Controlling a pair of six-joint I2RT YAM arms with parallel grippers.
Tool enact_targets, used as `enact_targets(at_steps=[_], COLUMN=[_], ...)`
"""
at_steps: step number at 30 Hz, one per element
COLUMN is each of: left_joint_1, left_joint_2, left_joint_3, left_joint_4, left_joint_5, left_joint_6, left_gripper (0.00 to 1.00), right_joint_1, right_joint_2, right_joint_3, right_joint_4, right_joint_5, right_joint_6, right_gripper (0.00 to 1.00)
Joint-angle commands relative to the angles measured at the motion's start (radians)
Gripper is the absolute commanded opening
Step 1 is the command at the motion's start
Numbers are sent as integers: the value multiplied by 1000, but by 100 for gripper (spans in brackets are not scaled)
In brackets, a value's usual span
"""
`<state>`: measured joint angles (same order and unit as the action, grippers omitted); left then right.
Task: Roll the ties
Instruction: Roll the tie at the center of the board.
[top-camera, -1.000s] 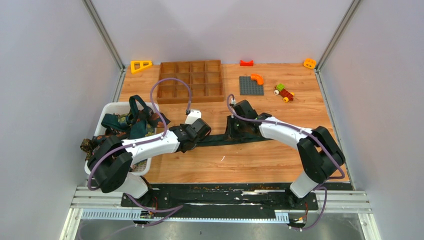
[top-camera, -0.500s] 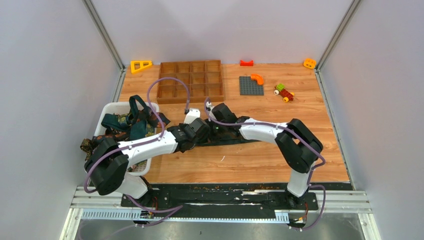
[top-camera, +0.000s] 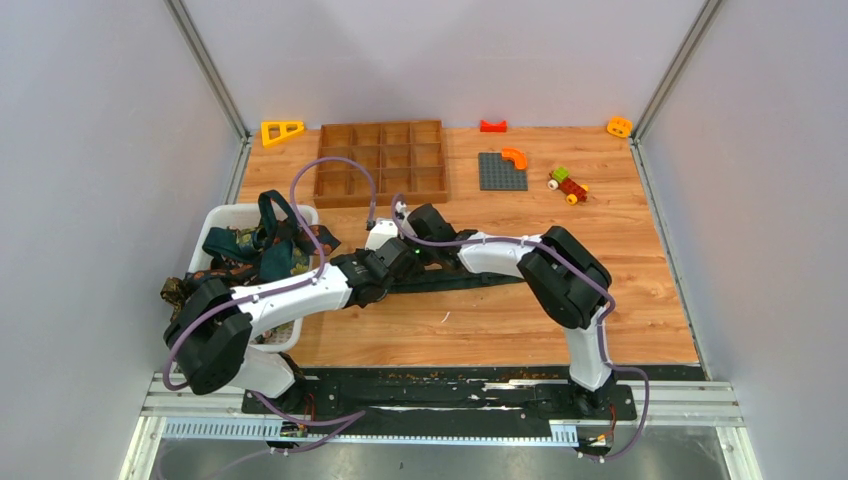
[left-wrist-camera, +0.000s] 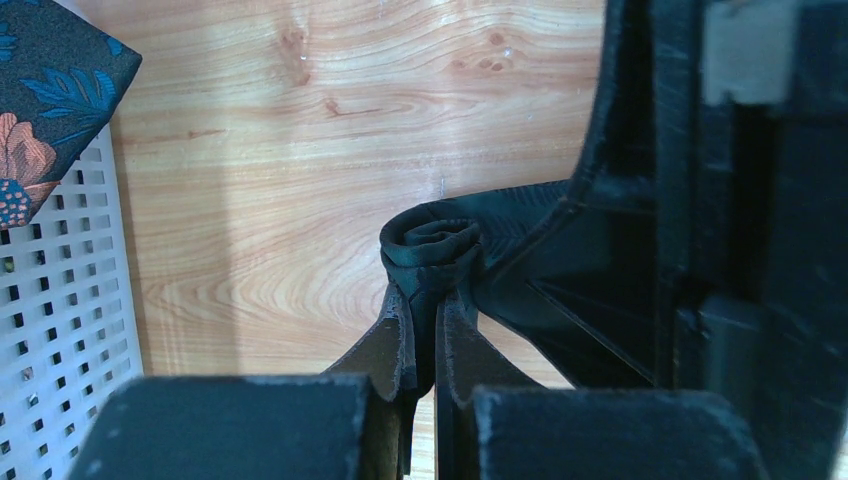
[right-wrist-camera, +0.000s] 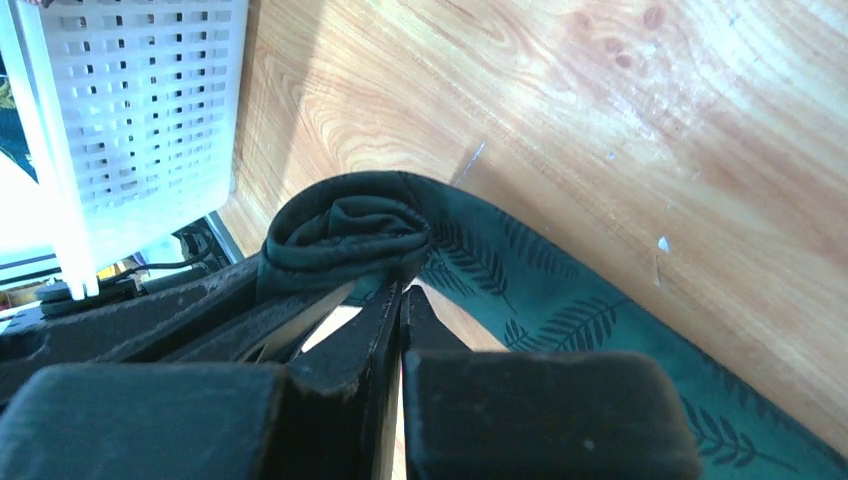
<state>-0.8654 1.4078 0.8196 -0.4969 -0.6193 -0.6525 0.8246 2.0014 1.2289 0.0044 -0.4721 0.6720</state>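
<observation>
A dark green-black tie with a leaf pattern (top-camera: 470, 278) lies flat on the wooden table, and its left end is wound into a small roll (left-wrist-camera: 432, 240), which also shows in the right wrist view (right-wrist-camera: 345, 232). My left gripper (top-camera: 398, 268) is shut on the roll, with fabric pinched between its fingers (left-wrist-camera: 400, 335). My right gripper (top-camera: 415, 255) is shut with its tips at the roll's underside (right-wrist-camera: 400, 295). The unrolled strip (right-wrist-camera: 570, 310) runs off to the right. More ties, teal and brown patterned (top-camera: 262, 245), lie heaped in the white basket (top-camera: 225, 212).
The basket's perforated wall (right-wrist-camera: 150, 100) stands just left of the roll, with a floral tie (left-wrist-camera: 50, 90) hanging over it. A wooden compartment tray (top-camera: 380, 160) sits behind the grippers. A grey baseplate (top-camera: 501, 171) and toy bricks (top-camera: 567, 184) lie at the back right.
My right gripper has moved left along the tie, up to the left gripper. The right arm has stretched out. The left gripper has stayed in place.
</observation>
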Motion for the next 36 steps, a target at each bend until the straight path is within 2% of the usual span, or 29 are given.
enact_targets(at_steps=[1, 18, 36], left_joint_1=[-7, -7, -11], left_joint_2=[-46, -29, 133], left_joint_3=[-2, -22, 7], left_joint_4=[18, 72, 91], left_joint_5=[-5, 39, 15], left_joint_6=[-23, -4, -1], left_gripper=[0, 0, 0], right_joint_1=[5, 3, -21], right_joint_2=[40, 113, 70], right_joint_3=[62, 107, 60], right_joint_4=[55, 124, 87], right_joint_5=[-25, -90, -88], right_joint_6=[17, 43, 0], right_gripper=[3, 3, 3])
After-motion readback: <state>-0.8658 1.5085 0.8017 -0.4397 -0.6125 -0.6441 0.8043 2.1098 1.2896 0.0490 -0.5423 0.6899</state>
